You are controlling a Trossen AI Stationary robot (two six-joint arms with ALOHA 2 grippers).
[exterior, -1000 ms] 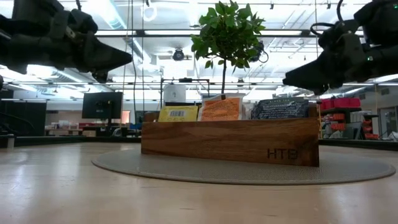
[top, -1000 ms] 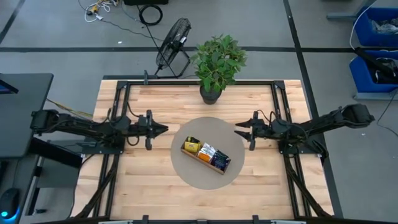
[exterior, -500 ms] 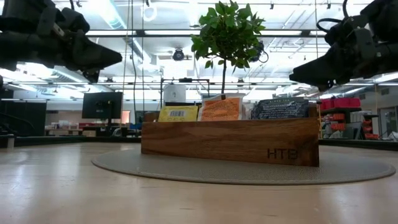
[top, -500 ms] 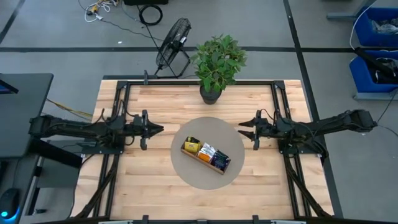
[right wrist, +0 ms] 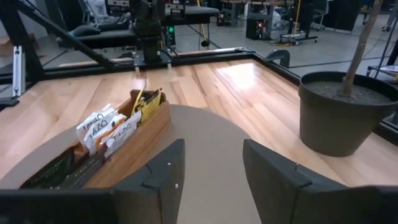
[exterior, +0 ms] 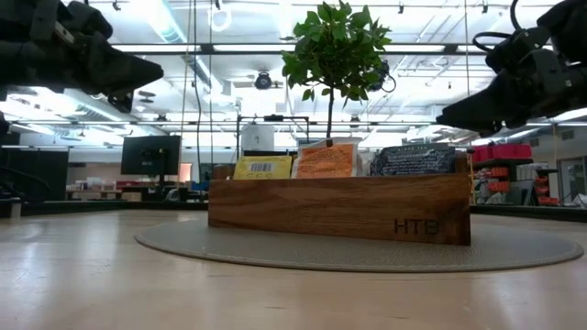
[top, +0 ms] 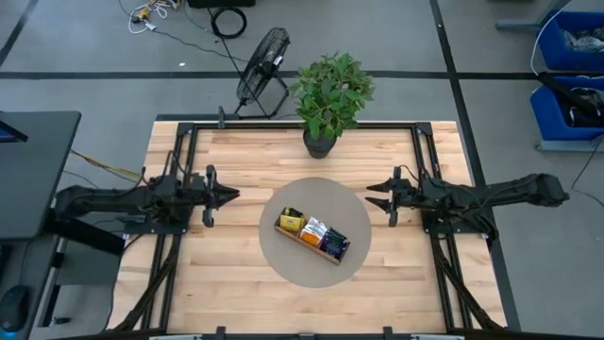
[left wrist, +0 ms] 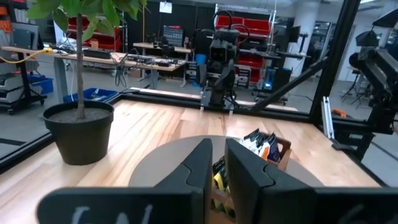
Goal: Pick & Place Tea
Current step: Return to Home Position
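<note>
From above, the tea sachets [top: 311, 231] sit in the wooden tray [top: 304, 243] on the round mat [top: 283, 260] mid-bench [top: 236, 283]. The tray's long axis slants from the left arm's [top: 123, 198] side near the plant [top: 330, 94] toward the right arm's [top: 491, 194] side. Both arms hover well clear.

At bench level, the sachets stand upright on edge above the tray wall, flat faces to the camera.

The left wrist view shows the left jaws nearly together, empty.

The right wrist view shows the right jaws wide apart, empty.
</note>
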